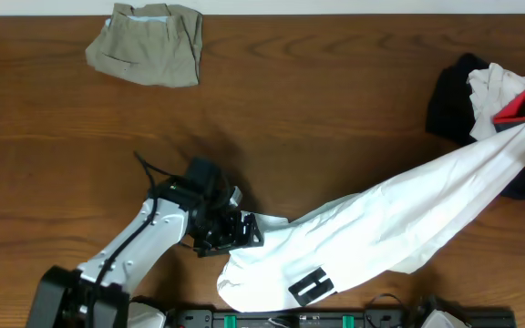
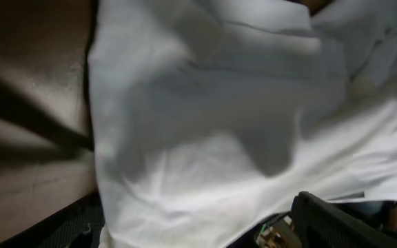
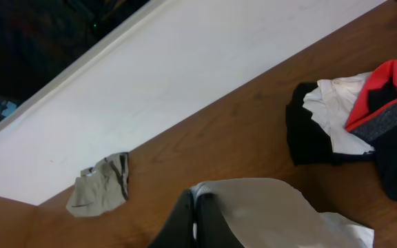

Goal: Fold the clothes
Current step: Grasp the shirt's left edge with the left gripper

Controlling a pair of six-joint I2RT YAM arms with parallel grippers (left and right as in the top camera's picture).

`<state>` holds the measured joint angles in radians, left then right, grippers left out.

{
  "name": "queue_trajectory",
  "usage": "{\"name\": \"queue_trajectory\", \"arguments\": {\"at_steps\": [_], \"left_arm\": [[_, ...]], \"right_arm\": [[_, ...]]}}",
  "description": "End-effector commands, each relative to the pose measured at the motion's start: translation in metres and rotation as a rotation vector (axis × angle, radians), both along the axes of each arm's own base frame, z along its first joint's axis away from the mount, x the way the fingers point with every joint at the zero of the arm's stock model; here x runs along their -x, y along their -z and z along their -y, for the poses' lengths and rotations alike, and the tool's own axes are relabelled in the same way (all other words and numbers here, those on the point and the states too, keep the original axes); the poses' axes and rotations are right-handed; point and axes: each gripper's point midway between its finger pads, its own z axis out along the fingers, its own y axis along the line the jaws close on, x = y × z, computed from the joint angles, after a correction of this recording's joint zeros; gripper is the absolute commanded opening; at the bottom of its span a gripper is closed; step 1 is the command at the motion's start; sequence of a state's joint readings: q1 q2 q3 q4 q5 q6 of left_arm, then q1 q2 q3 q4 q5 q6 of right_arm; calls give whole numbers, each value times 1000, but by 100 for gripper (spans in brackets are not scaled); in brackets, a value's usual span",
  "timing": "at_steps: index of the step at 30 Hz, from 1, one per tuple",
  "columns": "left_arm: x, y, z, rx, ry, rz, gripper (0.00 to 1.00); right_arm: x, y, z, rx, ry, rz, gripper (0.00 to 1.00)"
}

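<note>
A long white garment [image 1: 408,219] stretches from the clothes pile at the right edge down to the front middle of the table. My left gripper [image 1: 244,230] is at the garment's left edge. In the left wrist view its fingers [image 2: 198,231] stand wide apart with the white cloth [image 2: 205,138] lying between and over them. My right gripper [image 1: 310,288] is at the garment's right end. In the right wrist view it [image 3: 196,207] is shut on a fold of the white cloth [image 3: 267,207], held above the table.
Folded khaki shorts [image 1: 149,41] lie at the far left and also show in the right wrist view [image 3: 98,186]. A pile of black, white and red clothes [image 1: 499,91] sits at the right edge [image 3: 350,117]. The table is brown wood [image 1: 317,109].
</note>
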<state>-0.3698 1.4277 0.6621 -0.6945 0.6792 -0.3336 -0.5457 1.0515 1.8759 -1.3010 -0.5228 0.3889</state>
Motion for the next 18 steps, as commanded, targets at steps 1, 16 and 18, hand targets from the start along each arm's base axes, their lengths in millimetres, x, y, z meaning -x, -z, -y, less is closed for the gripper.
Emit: {"name": "queue_trajectory", "arguments": {"at_steps": [1,16,18], "left_arm": [[4,7,1,1,-24,-62,88],[-4,0,9,53,-21,-17,62],[-5,-3,9,57,-21,-7,51]], "right_arm": [[0,-1,0,19,-8,4,1],[-2,2,1,25,-14,-9,1],[-2,4,1,20,-14,-15,1]]}}
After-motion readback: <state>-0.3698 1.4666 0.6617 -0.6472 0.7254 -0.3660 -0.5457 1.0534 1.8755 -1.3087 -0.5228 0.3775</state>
